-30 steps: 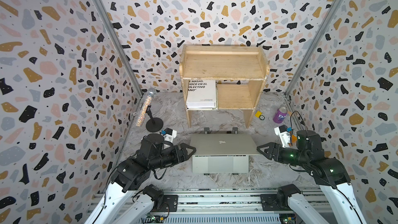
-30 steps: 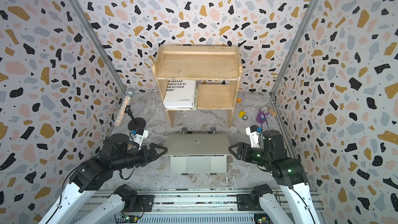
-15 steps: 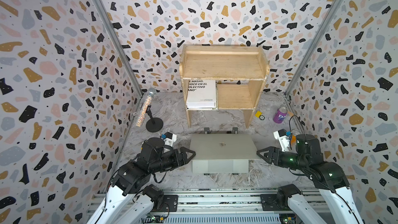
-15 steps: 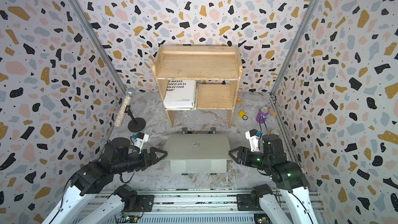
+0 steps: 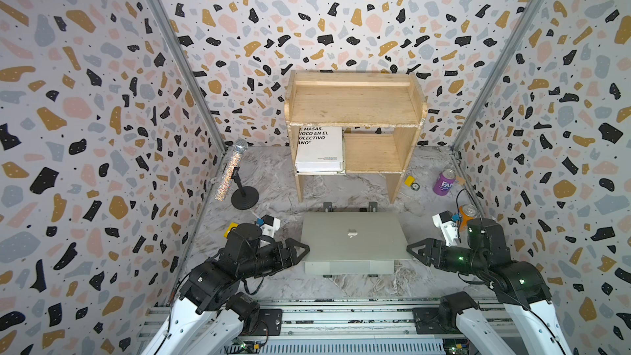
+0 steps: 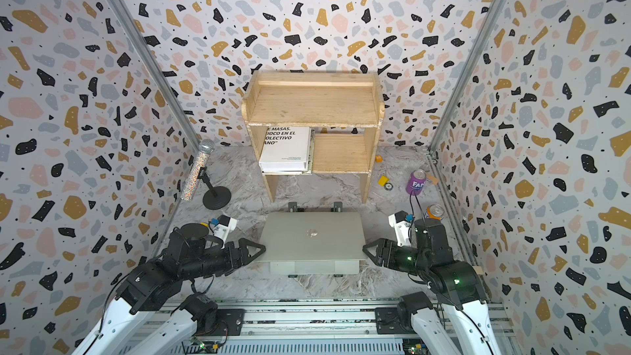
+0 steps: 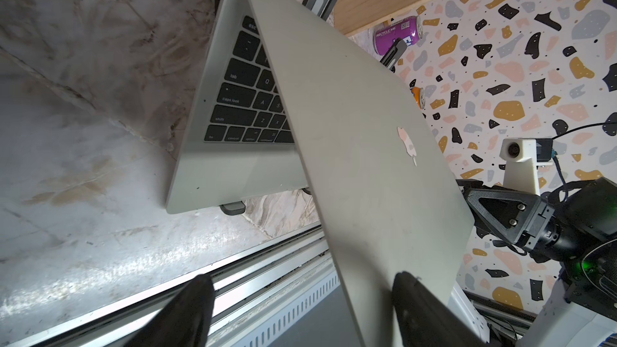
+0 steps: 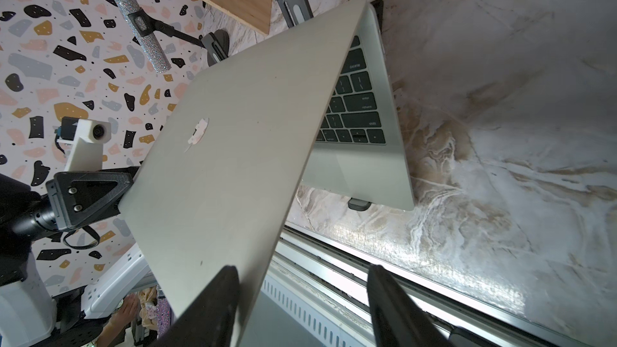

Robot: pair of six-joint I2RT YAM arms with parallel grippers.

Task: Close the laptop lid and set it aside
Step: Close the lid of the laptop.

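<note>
Closing is midway: left pincer (image 5: 305, 253) and right pincer (image 5: 409, 252), both wide, straddle the half-lowered silver laptop lid (image 5: 351, 239), which next needs pressing flat.

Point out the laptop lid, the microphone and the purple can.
laptop lid (image 5: 351, 244): in a top view, middle of silver back.
microphone (image 5: 229, 172): in a top view, glittery handle.
purple can (image 5: 443, 184): in a top view, labelled side.
</note>
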